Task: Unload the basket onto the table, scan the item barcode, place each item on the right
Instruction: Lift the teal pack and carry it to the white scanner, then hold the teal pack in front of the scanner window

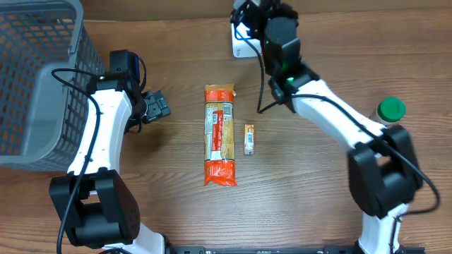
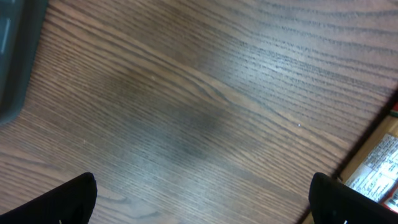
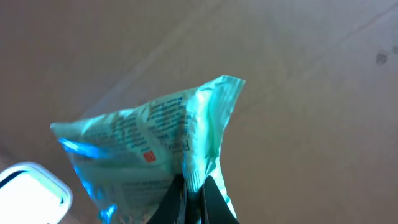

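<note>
A pale teal printed packet [image 3: 155, 140] hangs in the air, with my right gripper [image 3: 189, 202] shut on its crimped edge. Below it, at the lower left of the right wrist view, is a corner of the white scanner [image 3: 28, 193]. In the overhead view the right gripper [image 1: 248, 20] is at the back of the table over the scanner [image 1: 242, 48], and the packet is out of view beyond the top edge. My left gripper [image 1: 157, 106] stands open over bare wood, left of a long orange pasta packet [image 1: 219, 134]. Its fingertips [image 2: 74, 199] are wide apart with nothing between them.
A small orange bar [image 1: 248, 139] lies just right of the pasta packet, whose edge [image 2: 379, 168] shows in the left wrist view. A grey mesh basket [image 1: 35, 85] fills the far left. A green-lidded bottle [image 1: 390, 111] stands at the right.
</note>
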